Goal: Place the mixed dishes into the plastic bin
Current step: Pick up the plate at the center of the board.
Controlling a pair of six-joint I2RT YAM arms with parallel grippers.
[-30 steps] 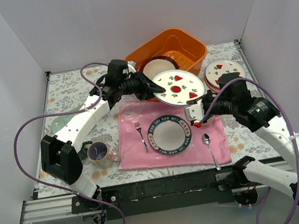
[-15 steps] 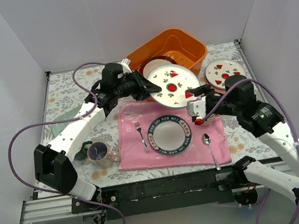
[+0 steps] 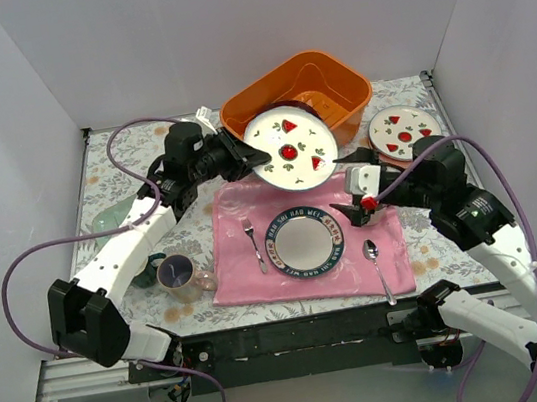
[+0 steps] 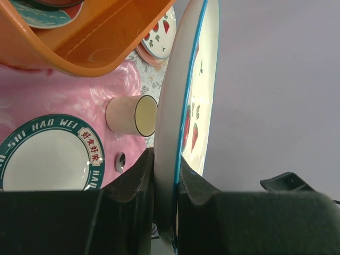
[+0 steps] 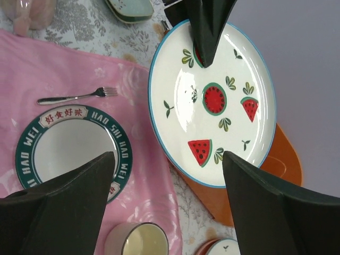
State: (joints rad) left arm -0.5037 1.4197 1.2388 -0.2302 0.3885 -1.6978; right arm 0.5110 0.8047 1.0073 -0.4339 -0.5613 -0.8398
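One watermelon plate (image 3: 289, 147) hung tilted over the near rim of the orange bin (image 3: 336, 80), pinched edgewise by the left fingers (image 4: 130, 186). The right fingers (image 5: 58, 202) stood wide, empty. A teal plate (image 4: 42, 13) lay inside. The fruit plates (image 3: 404, 126), mint plate (image 3: 108, 220) and lavender-lined mug (image 3: 176, 272) waited on the table (image 3: 121, 162).

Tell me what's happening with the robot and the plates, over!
Left fingers shut on watermelon plate. Right fingers open, empty. Plate tilted up by orange bin's near rim, not in yet. Nothing seen blocking.

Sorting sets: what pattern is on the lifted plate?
Red watermelons, green leaves on the white, blue-rimmed round plate; right wrist view.
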